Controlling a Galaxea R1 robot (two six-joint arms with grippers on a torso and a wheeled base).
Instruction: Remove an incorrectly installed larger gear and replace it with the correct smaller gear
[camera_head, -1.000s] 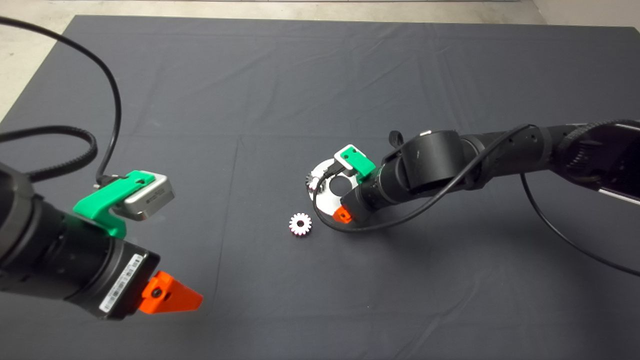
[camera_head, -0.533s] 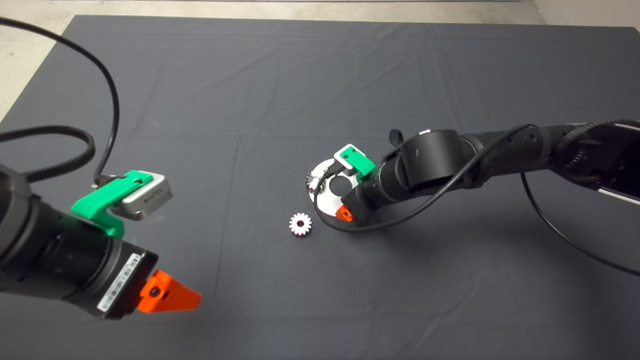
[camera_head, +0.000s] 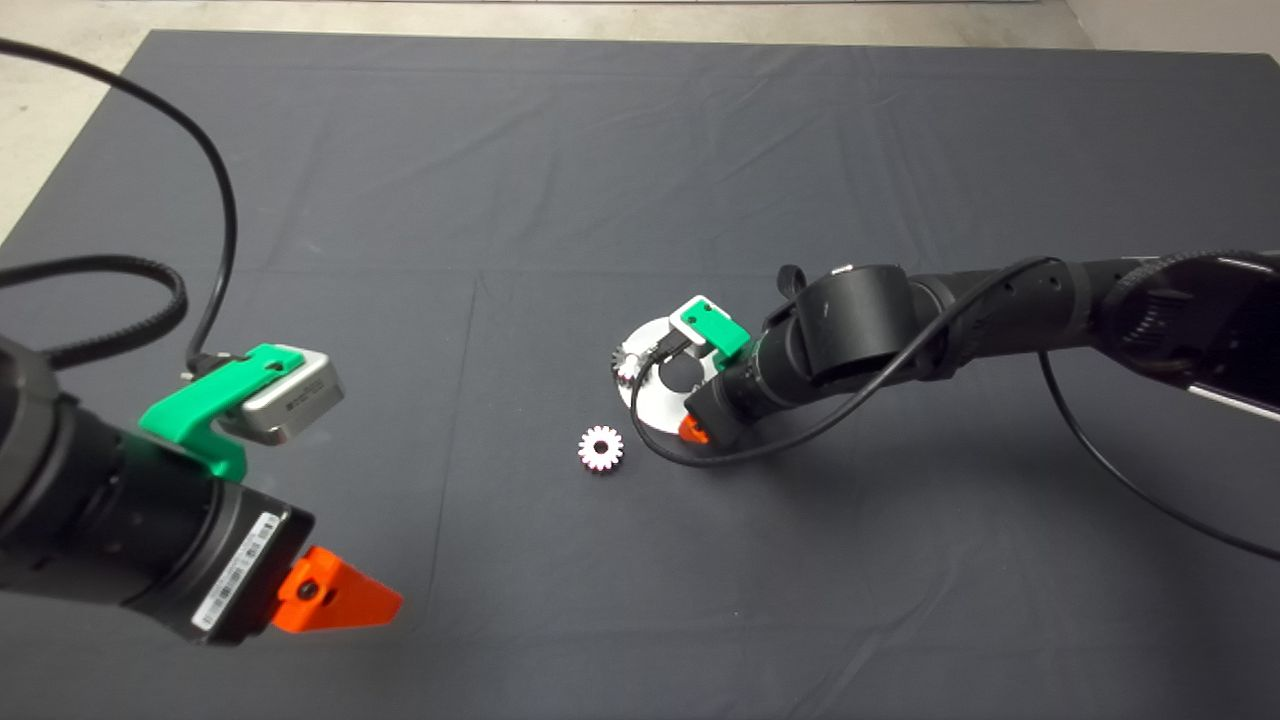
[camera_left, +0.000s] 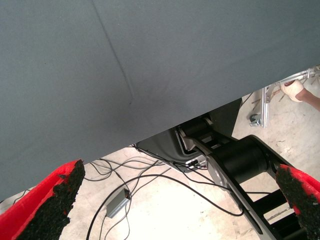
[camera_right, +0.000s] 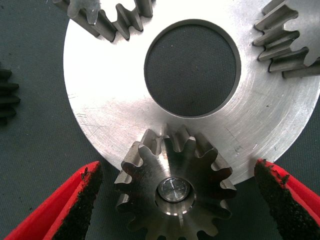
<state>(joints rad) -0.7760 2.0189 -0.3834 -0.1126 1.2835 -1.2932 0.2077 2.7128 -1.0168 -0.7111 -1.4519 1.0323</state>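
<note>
A round silver plate (camera_head: 655, 405) lies at the mat's middle, and my right gripper (camera_right: 175, 200) hovers just above it, open. Between its red fingers (camera_right: 75, 200) sits the larger gear (camera_right: 172, 187), grey steel with coarse teeth, on a pin at the plate's (camera_right: 115, 100) rim. Neither pad touches it. Two other gears (camera_right: 107, 17) (camera_right: 290, 42) sit on the rim. The smaller gear (camera_head: 600, 448), bright with a dark centre hole, lies loose on the mat left of the plate; its edge (camera_right: 5, 95) shows in the right wrist view. My left gripper (camera_left: 185, 200) waits open at the mat's lower left.
The plate has a wide centre hole (camera_right: 190, 75) through which the mat shows. The left wrist view shows the mat's edge (camera_left: 165, 130), with cables and the robot's base (camera_left: 235, 160) on the floor beyond. A black cable (camera_head: 215, 200) loops above the left arm.
The right gripper has sunk a little closer to the plate. The left arm has drifted slightly down and to the left. The loose gear has not moved.
</note>
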